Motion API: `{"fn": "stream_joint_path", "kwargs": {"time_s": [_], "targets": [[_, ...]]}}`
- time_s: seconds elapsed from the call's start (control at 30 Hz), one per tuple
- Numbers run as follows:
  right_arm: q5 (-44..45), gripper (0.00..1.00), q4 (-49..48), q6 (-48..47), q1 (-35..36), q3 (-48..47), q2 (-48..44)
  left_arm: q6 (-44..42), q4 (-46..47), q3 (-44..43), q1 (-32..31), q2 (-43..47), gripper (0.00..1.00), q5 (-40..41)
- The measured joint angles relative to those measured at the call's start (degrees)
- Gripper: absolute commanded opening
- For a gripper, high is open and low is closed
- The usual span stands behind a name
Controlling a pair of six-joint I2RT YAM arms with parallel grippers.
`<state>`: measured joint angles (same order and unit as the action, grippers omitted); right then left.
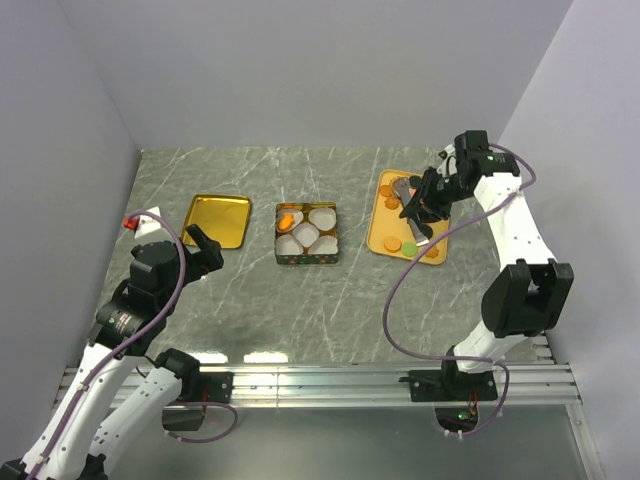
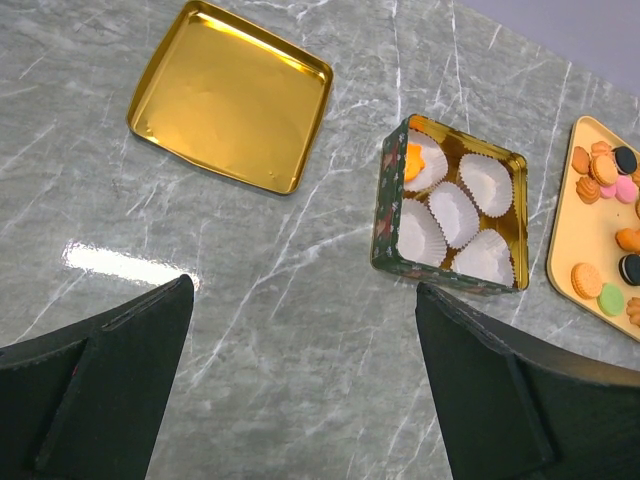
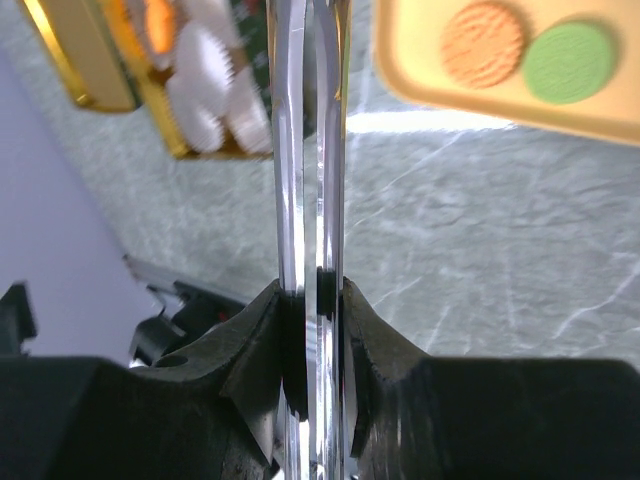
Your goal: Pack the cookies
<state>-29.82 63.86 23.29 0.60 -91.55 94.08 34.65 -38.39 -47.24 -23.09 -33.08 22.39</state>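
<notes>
Several cookies [image 1: 391, 243], mostly orange, lie on a yellow tray [image 1: 378, 228] at the right. One orange cookie [image 2: 412, 160] sits in a paper cup in the open tin [image 1: 280, 258]. My right gripper [image 1: 420, 205] hovers over the tray, shut on metal tongs [image 3: 310, 150]. The tongs' blades are close together, with nothing seen between them. The right wrist view shows an orange cookie [image 3: 483, 43] and a green cookie [image 3: 570, 62] on the tray [image 3: 420, 80]. My left gripper [image 2: 303, 290] is open and empty above bare table left of the tin [image 2: 440, 272].
A gold lid [image 1: 218, 220] lies upside down left of the tin, also in the left wrist view [image 2: 230, 95]. The tin holds several white paper cups [image 2: 452, 213]. Grey walls close in the back and both sides.
</notes>
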Motion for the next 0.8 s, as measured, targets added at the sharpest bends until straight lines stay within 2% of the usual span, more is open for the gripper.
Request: {"fn": "stream_joint_path", "kwargs": {"time_s": [0.2, 0.4, 0.63, 0.8], "targets": [[-3.76, 0.24, 1.62, -0.26, 1.68, 0.04, -3.82, 0.02, 0.0, 0.0, -0.02, 0.0, 0.99, 0.0], [-4.81, 0.24, 2.84, -0.15, 7.85, 0.9, -5.25, 0.04, 0.0, 0.0, -0.02, 0.0, 0.99, 0.02], [-4.74, 0.24, 3.13, 1.44, 16.59, 1.22, -4.92, 0.07, -0.02, 0.0, -0.02, 0.7, 0.98, 0.04], [-4.66, 0.24, 3.23, 2.45, 18.71, -0.42, -1.25, 0.07, -0.02, 0.0, -0.02, 0.7, 0.98, 0.04]]}}
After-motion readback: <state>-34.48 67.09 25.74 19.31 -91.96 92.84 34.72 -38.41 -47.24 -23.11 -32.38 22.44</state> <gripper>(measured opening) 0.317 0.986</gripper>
